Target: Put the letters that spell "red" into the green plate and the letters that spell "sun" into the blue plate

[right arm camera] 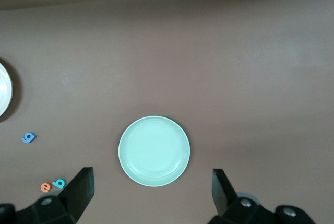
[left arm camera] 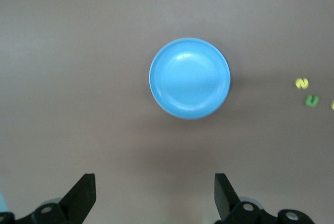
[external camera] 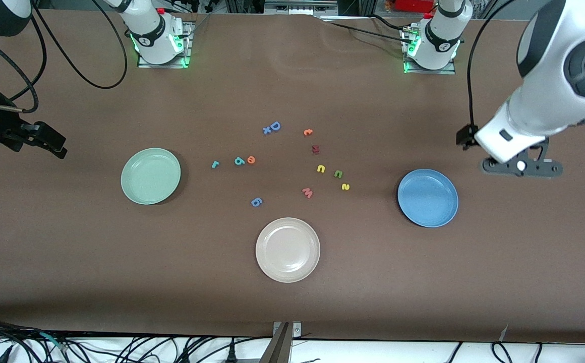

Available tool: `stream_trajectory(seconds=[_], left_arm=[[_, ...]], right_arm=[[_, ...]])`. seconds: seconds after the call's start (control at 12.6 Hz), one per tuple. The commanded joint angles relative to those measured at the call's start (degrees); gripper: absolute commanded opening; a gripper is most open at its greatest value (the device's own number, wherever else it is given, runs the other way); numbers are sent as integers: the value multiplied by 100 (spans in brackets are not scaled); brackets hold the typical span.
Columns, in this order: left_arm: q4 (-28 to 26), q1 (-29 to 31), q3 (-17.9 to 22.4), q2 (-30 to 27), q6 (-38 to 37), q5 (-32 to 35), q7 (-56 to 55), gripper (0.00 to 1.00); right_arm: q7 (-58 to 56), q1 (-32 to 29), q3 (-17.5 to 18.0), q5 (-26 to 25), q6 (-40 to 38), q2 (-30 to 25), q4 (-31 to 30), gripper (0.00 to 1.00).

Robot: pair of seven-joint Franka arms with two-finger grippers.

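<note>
A brown table (external camera: 292,302) fills the scene, with tangled black cables (external camera: 121,348) along its near edge.

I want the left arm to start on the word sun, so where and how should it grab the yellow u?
Probably straight down from above: the yellow u lies flat on the table, too thin for a side approach. Pinch across its two outer edges. The olive-green n sits apart beside it, leaving finger room. The left gripper hangs open.
</note>
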Motion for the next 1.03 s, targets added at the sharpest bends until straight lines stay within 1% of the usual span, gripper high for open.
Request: stream_trajectory(seconds=[0.0,0.08,0.24,0.32,0.4,0.55,0.63,0.71,0.87,0.95], left_arm=[[134,2,8,-618,-640,-684,52,100],[257,11,26,-736,-679,-769,61,100],[460,177,122,-763,-688,-1076,70,100],[461,413,123,-763,-689,-1173,131,100],[478,493,166,-763,-680,-1148,253,100],[469,818,255,-754,-575,-1375,631,100],[461,863,272,-763,-331,-1446,676,100],[400,820,377,-789,-119,-1430,720,100],[259,601,605,-851,23,-1394,738,100],[58,347,1024,-938,241,-1455,755,100]], right_arm=[[117,-16,42,20,-127,-76,21,100],[109,-16,43,46,-127,-76,21,100],[48,-16,43,46,-188,-76,21,100],[91,-16,51,46,-293,-85,21,100],[135,-16,51,46,-433,-94,21,100],[135,-16,43,46,-513,-102,21,100],[101,-16,34,46,-557,-111,21,100],[83,-16,34,38,-557,-111,21,100],[109,-16,43,11,-566,-111,3,100],[109,-16,51,11,-566,-103,3,100]])
